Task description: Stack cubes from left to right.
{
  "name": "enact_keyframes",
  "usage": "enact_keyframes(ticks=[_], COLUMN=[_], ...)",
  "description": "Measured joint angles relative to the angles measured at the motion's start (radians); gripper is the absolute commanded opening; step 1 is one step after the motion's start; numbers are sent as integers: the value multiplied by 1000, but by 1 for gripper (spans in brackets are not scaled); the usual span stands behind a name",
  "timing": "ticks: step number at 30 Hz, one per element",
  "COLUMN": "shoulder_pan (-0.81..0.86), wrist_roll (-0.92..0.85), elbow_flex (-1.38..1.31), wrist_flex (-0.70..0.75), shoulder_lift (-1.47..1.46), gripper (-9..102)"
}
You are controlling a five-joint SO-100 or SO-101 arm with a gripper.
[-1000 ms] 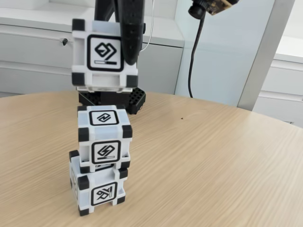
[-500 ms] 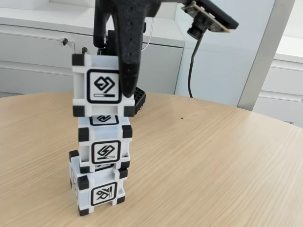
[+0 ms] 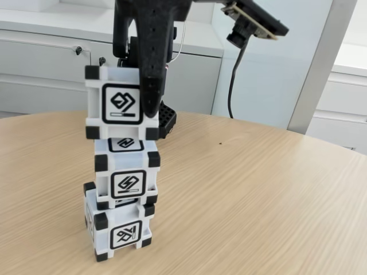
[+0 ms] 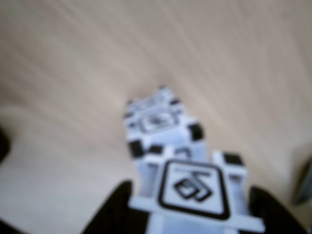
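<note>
In the fixed view, two white cubes with black corners stand stacked near the table's front left: the bottom cube [image 3: 117,227] and the middle cube [image 3: 127,175], set slightly to the right on it. The third cube [image 3: 117,103] hangs directly over them, its underside at the middle cube's top; I cannot tell whether they touch. My gripper [image 3: 136,107] is shut on it, one black finger [image 3: 151,80] across its front right. The blurred wrist view shows the held cube [image 4: 195,187] in my gripper [image 4: 195,217], with the stack [image 4: 155,122] below it.
The round wooden table [image 3: 258,189] stretches free to the right of the stack. The arm's black base [image 3: 165,121] sits just behind the stack. A black cable [image 3: 232,74] hangs from the wrist camera [image 3: 252,23]. White cabinets and a grey post [image 3: 321,69] stand behind.
The gripper has come down with the third cube, from well above the stack to right over the middle cube, then edged slightly left.
</note>
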Motion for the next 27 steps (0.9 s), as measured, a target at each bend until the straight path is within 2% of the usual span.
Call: enact_keyframes(ticks=[3,14,16,18,27], shoulder_pan=[0,0,0,0,0], wrist_roll=[0,-2,-6,-9,-11], elbow_flex=[0,0,0,0,0], wrist_flex=[54,66,66,67,67], shoulder_lift=[0,0,0,0,0], gripper=[11,13,21,25,33])
